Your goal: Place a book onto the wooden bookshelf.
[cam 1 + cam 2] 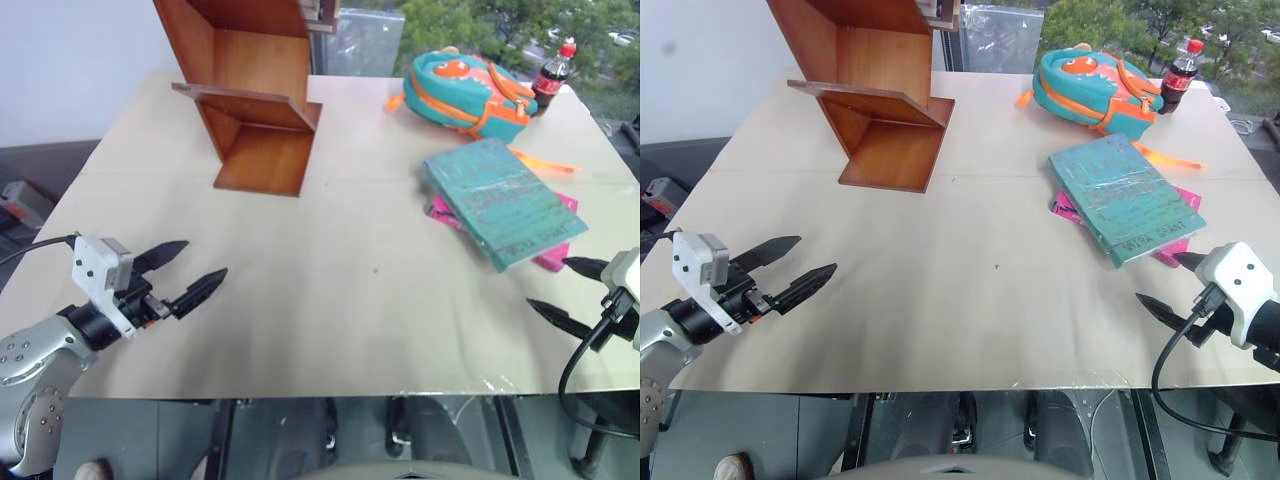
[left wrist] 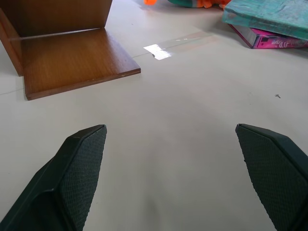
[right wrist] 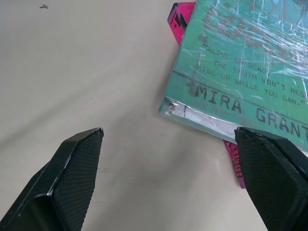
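I have not started the real work yet: the book (image 1: 505,200) lies flat on the desk (image 1: 340,300), stacked on a thinner pink book (image 1: 1175,245) and well apart from the wooden bookshelf (image 1: 255,100), which stands at the far end of the desk, to the book's left. Just beyond the book sit a teal and orange bag (image 1: 468,92) and a cola bottle (image 1: 552,72).

My right gripper (image 1: 565,290) hovers just short of the book's near corner, fingers spread wide and holding nothing; in the right wrist view the book's printed cover lies directly ahead between the fingertips (image 3: 74,163). My left gripper (image 1: 190,272) is also spread and empty, over bare desk far to the book's left and nearer me than the shelf.

As I judge it, everything remains: close on the book, lift it off the pink one, carry it across and set it on a shelf board.
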Controlling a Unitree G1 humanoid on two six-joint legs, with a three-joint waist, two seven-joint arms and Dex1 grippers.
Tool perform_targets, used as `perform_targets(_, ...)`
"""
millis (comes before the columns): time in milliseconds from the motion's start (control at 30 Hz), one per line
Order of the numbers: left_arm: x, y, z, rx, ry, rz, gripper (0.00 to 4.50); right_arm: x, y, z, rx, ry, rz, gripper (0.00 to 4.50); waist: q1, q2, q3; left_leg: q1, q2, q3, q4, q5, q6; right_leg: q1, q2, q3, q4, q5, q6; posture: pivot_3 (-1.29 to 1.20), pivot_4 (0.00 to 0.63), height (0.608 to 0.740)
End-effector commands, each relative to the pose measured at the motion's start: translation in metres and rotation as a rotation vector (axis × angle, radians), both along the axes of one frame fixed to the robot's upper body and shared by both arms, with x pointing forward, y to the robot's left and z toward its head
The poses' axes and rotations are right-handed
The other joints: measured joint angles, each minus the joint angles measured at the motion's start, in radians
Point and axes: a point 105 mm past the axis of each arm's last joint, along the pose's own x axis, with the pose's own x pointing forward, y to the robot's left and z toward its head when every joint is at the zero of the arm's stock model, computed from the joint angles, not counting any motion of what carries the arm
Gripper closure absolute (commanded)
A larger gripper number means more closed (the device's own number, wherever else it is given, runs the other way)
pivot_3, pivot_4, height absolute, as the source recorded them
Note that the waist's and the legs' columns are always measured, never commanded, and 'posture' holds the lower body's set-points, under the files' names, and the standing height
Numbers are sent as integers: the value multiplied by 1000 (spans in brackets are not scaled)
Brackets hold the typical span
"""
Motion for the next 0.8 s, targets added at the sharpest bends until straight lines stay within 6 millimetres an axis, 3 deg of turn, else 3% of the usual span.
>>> perform_targets(33, -2, -8, 7, 12, -10, -69, 0, 6, 0, 10, -15, -47, -6, 45, 0, 0, 0, 0, 0, 0, 0, 0, 0, 0, 0, 0, 0, 0, 0, 0, 150, 740)
perform_targets(133, -3, -25, 6, -17, 4, -162, 0, 14, 5, 14, 12, -72, -16, 45, -1, 0, 0, 0, 0, 1, 0, 0, 0, 0, 0, 0, 0, 0, 0, 0, 150, 740)
perform_targets(167, -3, -28, 7, -17, 0, -175, 0, 15, 4, 16, 26, -76, -23, 566, 0, 0, 0, 1, 0, 1, 0, -1, -1, 0, 0, 1, 0, 0, 0, 0, 150, 740)
perform_targets(200, -3, -30, 8, -21, -8, -187, 0, 19, 1, 18, 43, -81, -43, 739, 0, 0, 0, 1, 0, 1, 0, -2, -3, 0, 0, 1, 0, 0, 0, 0, 150, 740)
perform_targets(333, -3, -46, 16, -24, -37, -268, 0, 32, -2, 31, 78, -118, -86, 2691, 0, 0, 0, 0, 0, 0, 0, 0, 0, 0, 1, 0, 0, 0, 0, 0, 150, 740)
perform_targets(467, -3, -72, 26, -13, -78, -382, 0, 74, -21, 48, 26, -217, -264, 4262, -4, 0, 0, 1, 0, 3, 0, 0, 0, 0, 1, 0, 0, 0, 0, 0, 150, 740)
perform_targets(667, 2, -101, 39, -25, -140, -474, 0, 161, -52, 52, 105, -112, -576, 4262, -9, 2, 0, 4, 0, 6, 0, 2, -1, 0, 3, 1, 3, 6, -2, 0, 150, 740)
perform_targets(800, 3, -106, 40, -28, -151, -468, 0, 200, -56, 43, 162, -17, -661, 4262, -27, 5, 2, 1, -1, 8, 0, 2, -1, -3, 4, 3, 3, 6, -1, 0, 150, 740)
